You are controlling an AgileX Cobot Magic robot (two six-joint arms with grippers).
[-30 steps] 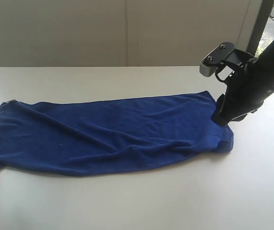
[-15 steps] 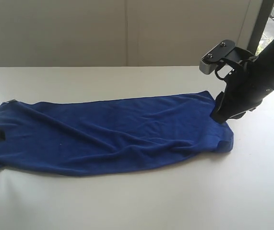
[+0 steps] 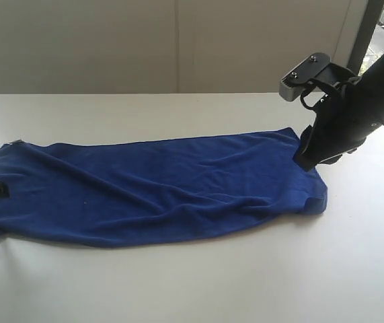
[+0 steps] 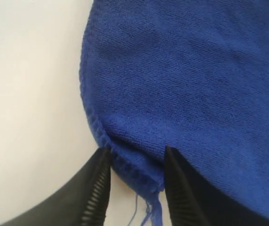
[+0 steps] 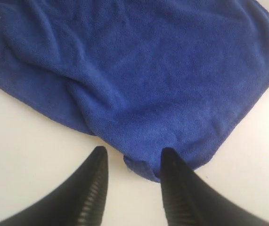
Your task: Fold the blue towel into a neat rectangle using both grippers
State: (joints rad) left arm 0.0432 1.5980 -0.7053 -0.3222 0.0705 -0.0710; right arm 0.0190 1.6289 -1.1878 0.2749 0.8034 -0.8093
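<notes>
The wide white bench (image 3: 198, 282) carries the blue terry-cloth towel (image 3: 158, 185), which lies flat but rumpled across its middle. In the exterior view its long axis runs from 9 to 3 o'clock. The black two-fingered right hand (image 3: 304, 160) hovers at the towel's 3 o'clock end, fingers spread astride a corner and gripping nothing. The black left hand (image 4: 137, 153) sits at the 9 o'clock end, fingers likewise spread with the frayed hem corner between them, not yet nipped. The cloth looks soft, light and limp, likely to sag and crease. It is best taken at the hemmed corners, where the edge is thicker.
</notes>
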